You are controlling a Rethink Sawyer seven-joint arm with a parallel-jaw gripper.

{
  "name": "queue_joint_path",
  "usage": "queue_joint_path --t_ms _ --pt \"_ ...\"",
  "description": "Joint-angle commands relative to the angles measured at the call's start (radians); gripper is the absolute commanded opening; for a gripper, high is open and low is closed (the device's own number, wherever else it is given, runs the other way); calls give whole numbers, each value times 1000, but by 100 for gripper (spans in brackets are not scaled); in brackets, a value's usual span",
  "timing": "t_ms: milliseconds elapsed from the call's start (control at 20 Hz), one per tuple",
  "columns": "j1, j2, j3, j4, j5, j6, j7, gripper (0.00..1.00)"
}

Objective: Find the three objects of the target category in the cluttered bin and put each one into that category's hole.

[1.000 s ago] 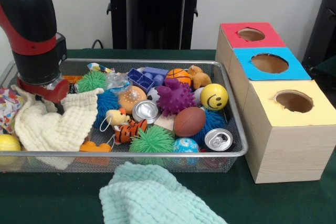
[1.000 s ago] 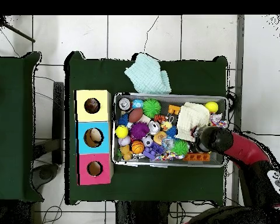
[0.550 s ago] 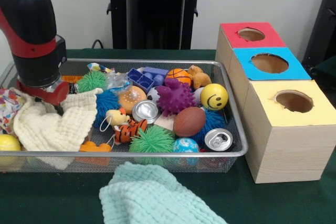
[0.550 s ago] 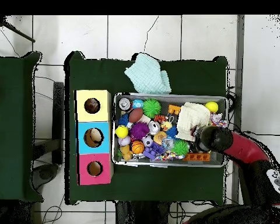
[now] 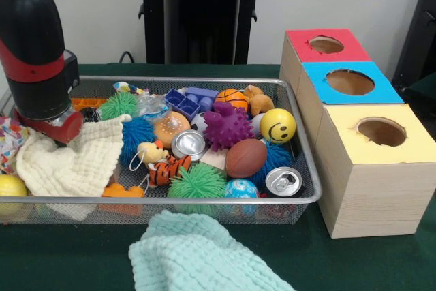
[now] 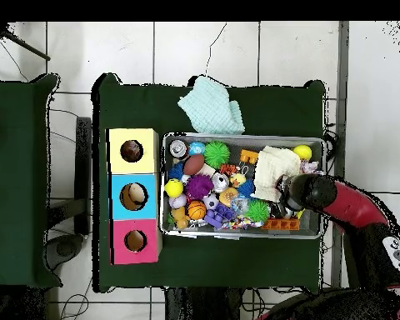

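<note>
Front view: gripper [image 5: 60,135] hidden at cream cloth [image 5: 71,161], grip unclear; brown football [image 5: 246,157] lies crosswise

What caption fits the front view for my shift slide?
Sawyer arm lowered onto a cream cloth at one end of a toy-filled mesh bin, beside red, blue and yellow hole boxes.

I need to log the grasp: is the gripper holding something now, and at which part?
It cannot be told. The arm's end sits over the far edge of the cream cloth in the bin, and the arm's body hides any hold.
</note>
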Motion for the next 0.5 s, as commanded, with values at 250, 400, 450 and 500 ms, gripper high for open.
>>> queue_joint_path --t_ms 250,400,450,500 --pt "65 118 7 -68 -17 -61 81 0" --pt "84 98 -11 -53 0 -41 105 0" --pt "96 90 -23 -49 6 -34 120 0" --pt "107 81 -35 -45 12 -27 135 0"
